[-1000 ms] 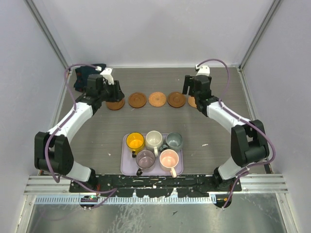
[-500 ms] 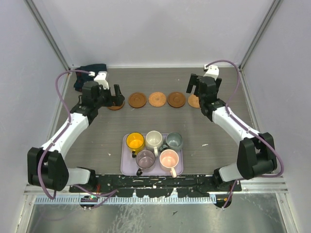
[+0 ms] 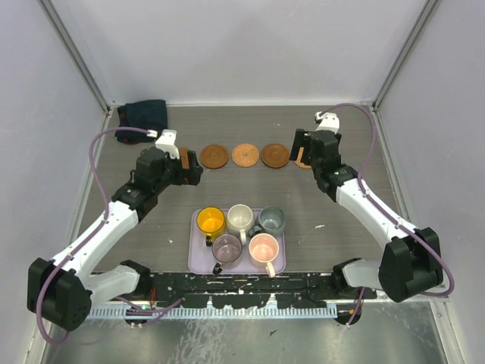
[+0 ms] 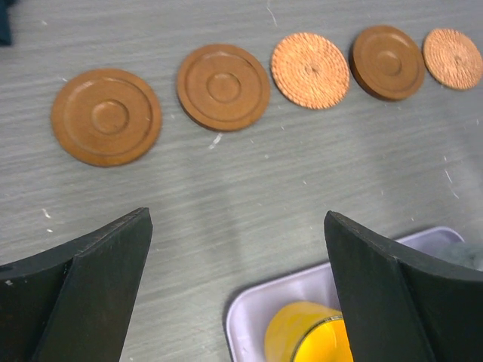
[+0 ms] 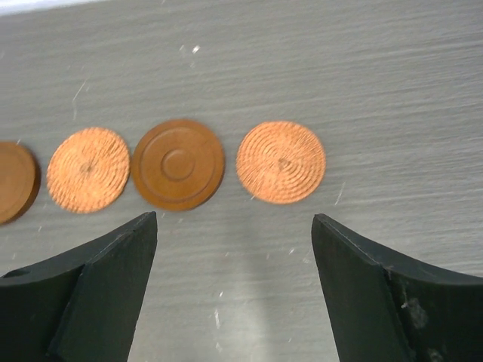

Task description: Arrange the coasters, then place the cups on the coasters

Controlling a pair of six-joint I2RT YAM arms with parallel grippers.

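Hovering above the tabletop [image 3: 303, 197] with left fingers [image 4: 90, 302] and right fingers [image 5: 98, 294] spread apart, gripping nothing, five coasters [image 4: 223, 86] lying in a row across upper centre, five cups [image 3: 240, 218] crowding the tray [image 3: 198, 256] at lower centre.

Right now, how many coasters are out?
5 coasters in one row beyond the tray: leftmost, second, middle, fourth, rightmost. In the top view both ends are partly hidden.

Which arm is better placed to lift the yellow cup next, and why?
Left. The open left hand frames the yellow cup at the left of the tray in its wrist view; the right hand, also open, hangs by the coasters at the row's right end, farther away.
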